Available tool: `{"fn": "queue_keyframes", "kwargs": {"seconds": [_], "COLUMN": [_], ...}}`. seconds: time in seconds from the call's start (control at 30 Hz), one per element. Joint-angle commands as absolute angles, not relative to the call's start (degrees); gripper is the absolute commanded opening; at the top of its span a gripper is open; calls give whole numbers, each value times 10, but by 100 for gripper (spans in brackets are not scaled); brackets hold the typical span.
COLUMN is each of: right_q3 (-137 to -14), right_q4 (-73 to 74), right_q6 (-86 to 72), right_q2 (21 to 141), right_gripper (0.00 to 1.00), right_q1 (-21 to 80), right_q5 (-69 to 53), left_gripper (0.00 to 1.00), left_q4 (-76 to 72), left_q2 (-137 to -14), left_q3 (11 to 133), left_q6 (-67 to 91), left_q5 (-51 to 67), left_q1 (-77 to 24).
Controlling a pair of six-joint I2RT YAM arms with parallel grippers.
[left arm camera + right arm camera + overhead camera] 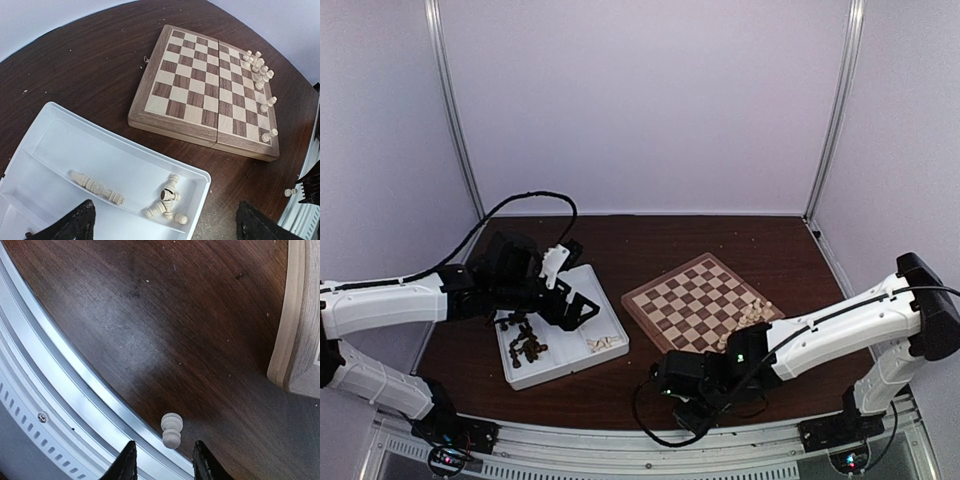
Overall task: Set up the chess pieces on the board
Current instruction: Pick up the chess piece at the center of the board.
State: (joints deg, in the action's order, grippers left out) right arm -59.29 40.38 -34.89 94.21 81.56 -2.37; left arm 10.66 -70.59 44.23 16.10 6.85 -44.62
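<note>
The thick square wooden chessboard [692, 300] with cream and dark brown squares lies on the dark wooden table [150, 315], right of the white two-compartment plastic tray [520, 378]. The setup looks early. A small group of cream-white turned pieces [752, 314] stands along the board's right side, bunched rather than evenly spaced. No dark piece shows on the board. The dark brown pieces [527, 345] are heaped in the tray's left compartment, and several cream pieces [167, 205] lie tipped over in its right one. Some of the cream set and all of the dark set therefore seem left to place.

The left gripper [165, 216] hangs over the tray with its jaws wide apart and nothing between them. The right gripper [162, 459] is low at the near edge of the table, beside the aluminium rail [60, 370]. Its jaws are parted narrowly and empty. A lone cream pawn [171, 430] stands on the table just ahead of its fingertips, off the board near its corner, and appears ungripped.
</note>
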Motion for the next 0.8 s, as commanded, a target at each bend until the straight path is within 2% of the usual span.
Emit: {"fn": "queue_keyframes", "kwargs": {"seconds": [0.0, 0.4, 0.77], "right_q3": [-601, -612, -623], "right_q4": [401, 399, 410], "right_q6": [-345, -333, -328], "right_q2": [953, 983, 985], "right_gripper": [38, 33, 16], "right_q1": [820, 818, 817], "right_q5": [-31, -27, -18], "left_gripper": [98, 98, 98], "left_q4": [88, 106, 110], "left_q2": [-692, -697, -699], "left_q3": [440, 447, 451], "left_q6": [154, 150, 150], "left_q5": [58, 52, 56], "left_q1": [-445, -445, -445]}}
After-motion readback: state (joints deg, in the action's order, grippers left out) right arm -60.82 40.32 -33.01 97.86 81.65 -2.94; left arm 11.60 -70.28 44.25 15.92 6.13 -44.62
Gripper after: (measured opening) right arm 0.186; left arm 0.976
